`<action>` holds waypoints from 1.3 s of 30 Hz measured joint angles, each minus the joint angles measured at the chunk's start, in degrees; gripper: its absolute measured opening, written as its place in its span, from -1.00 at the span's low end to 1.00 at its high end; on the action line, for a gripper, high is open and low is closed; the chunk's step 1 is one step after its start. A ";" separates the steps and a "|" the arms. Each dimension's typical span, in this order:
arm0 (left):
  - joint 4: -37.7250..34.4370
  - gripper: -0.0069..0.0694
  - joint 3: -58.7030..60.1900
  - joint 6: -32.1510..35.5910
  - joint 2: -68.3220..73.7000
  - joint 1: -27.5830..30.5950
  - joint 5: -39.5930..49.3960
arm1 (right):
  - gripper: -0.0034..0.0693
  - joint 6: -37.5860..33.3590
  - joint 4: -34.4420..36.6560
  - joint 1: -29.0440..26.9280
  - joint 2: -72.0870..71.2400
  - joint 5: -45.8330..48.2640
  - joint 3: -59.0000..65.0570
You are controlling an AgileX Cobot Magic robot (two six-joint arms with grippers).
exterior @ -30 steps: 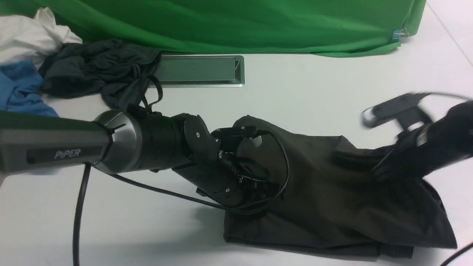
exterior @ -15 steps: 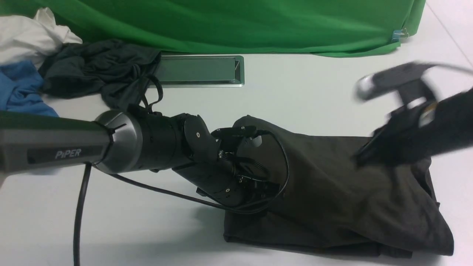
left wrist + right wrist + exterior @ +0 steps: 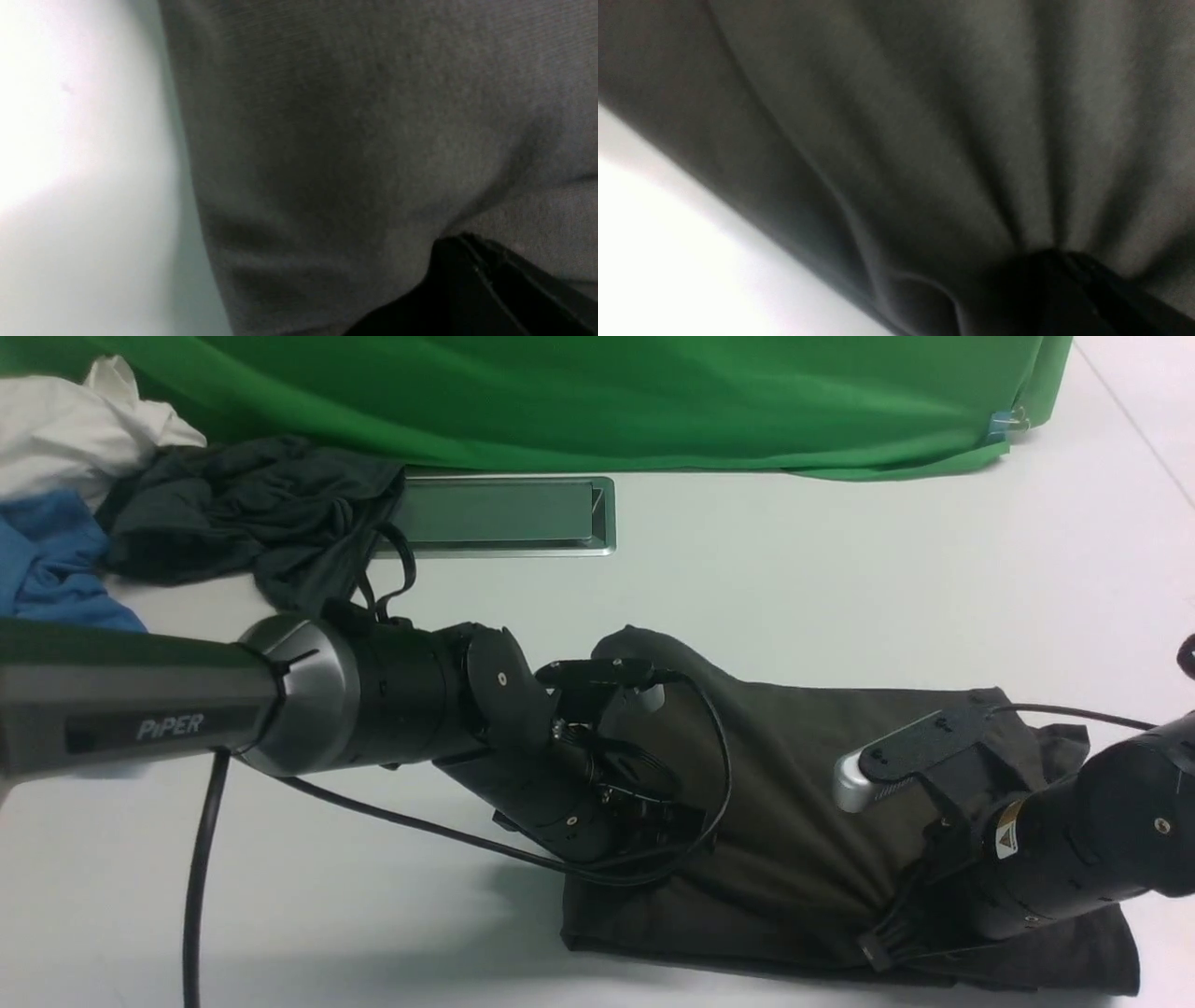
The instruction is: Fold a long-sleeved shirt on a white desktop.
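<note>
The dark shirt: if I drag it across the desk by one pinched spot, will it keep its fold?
Probably not. The long-sleeved shirt looks floppy: folds fan from the right hand. It likely stretches before sliding. The white desktop looks smooth, so it may slide readily.

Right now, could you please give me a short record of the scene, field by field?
shirt: dark long-sleeved shirt, partly folded, lying on the white desktop
left gripper: shut, pressed onto the shirt's left part
right gripper: shut, on the shirt's near right edge, cloth bunched there
other clothes: grey, blue and white garments at far left
backdrop: green cloth
</note>
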 joint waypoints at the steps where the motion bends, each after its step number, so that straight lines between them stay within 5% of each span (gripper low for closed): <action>1: 0.27 -0.77 0.07 0.19 -0.46 0.00 0.75 | -0.82 0.00 0.00 0.00 0.25 0.21 -0.28; 9: 6.96 -0.77 1.06 -1.97 -11.97 2.64 5.38 | -0.81 -0.96 0.19 0.00 5.89 6.60 -8.95; 21: 14.04 -0.77 1.06 -8.97 -27.58 28.70 12.38 | -0.75 -5.26 4.31 1.15 23.04 14.11 -36.95; 33: 12.93 -0.77 1.11 -8.83 -27.74 30.99 13.84 | -0.67 -4.66 2.41 1.15 20.22 16.37 -44.00; 39: 8.89 -0.77 1.16 -7.36 -27.74 30.99 13.61 | -0.63 5.36 -7.00 1.15 10.06 12.97 -44.05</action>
